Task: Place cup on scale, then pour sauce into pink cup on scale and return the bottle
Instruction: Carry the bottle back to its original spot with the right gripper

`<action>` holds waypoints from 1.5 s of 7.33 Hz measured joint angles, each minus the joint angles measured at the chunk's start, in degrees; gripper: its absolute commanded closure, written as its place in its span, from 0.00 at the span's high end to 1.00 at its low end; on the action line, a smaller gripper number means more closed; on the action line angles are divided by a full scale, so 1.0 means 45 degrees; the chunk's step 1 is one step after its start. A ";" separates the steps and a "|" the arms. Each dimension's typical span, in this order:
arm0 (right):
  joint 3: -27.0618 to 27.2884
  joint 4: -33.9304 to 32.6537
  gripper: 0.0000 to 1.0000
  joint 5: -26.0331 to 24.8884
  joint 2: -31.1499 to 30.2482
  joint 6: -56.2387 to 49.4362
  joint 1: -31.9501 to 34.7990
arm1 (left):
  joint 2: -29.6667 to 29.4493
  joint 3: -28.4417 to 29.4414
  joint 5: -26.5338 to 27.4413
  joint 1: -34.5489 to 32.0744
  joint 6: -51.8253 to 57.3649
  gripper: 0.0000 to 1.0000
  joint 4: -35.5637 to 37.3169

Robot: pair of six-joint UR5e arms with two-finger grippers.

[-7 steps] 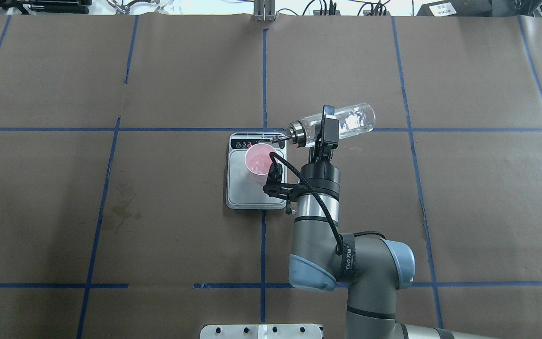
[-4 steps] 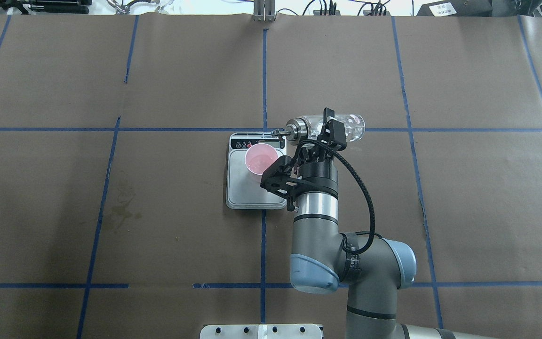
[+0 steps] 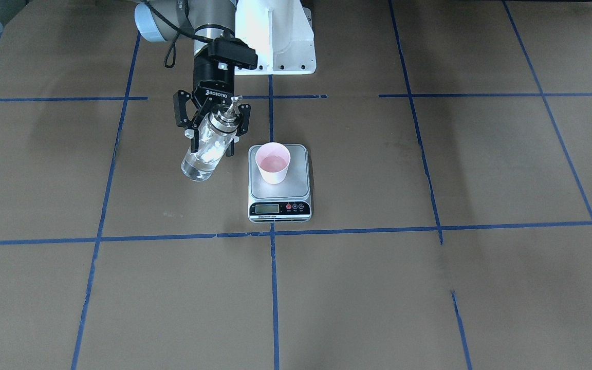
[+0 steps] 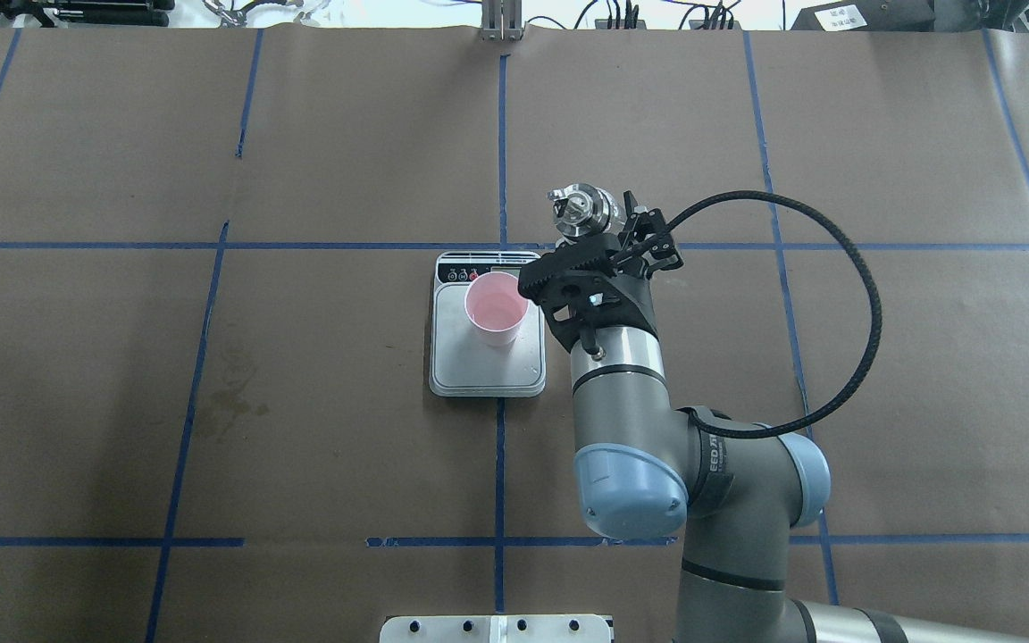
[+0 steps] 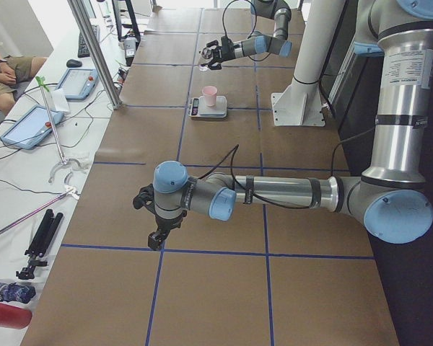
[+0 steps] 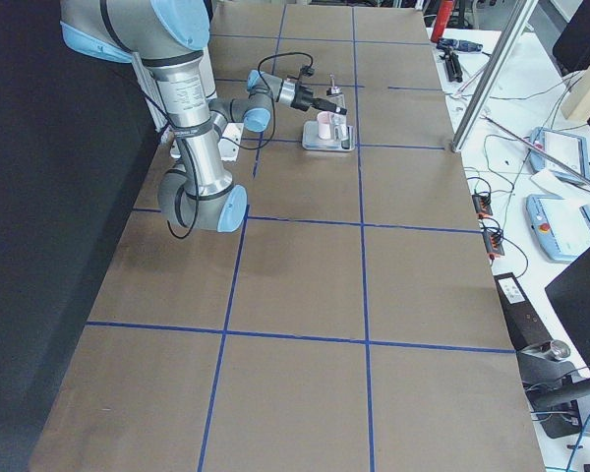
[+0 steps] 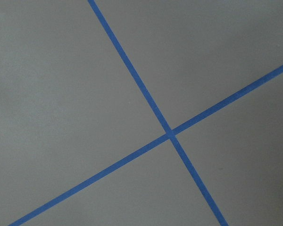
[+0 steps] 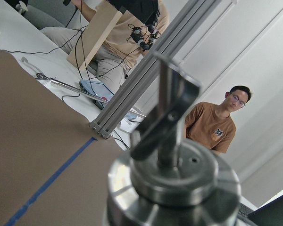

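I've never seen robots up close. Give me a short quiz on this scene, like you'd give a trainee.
1. True or false: the pink cup stands on the scale.
2. What does the right tool hold? A) a spoon B) the bottle C) nothing
3. Fill in: the bottle's spout points ___.
Key: 1 true; 2 B; 3 up.

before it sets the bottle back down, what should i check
1. Right gripper shut on the bottle: ok.
2. Bottle spout up, beside the scale, not over the cup: ok.
3. Cup upright on the scale: ok.
4. Scale reading: cannot tell, display too small.
5. Left gripper far down the table from the scale: ok.
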 measured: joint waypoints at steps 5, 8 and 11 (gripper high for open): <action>0.1316 -0.0125 0.00 0.4044 -0.2271 0.4920 0.2609 | 0.0014 -0.0019 -0.0186 -0.0022 -0.0064 1.00 0.0023; 0.1296 -0.0059 0.00 0.5529 -0.3949 0.6925 0.3415 | 0.0031 -0.0019 -0.0173 -0.0023 -0.0095 1.00 0.0023; 0.1146 0.0934 0.00 0.4829 -0.5358 0.8215 0.3104 | -0.0002 -0.0027 -0.0138 -0.0007 -0.0162 1.00 0.0022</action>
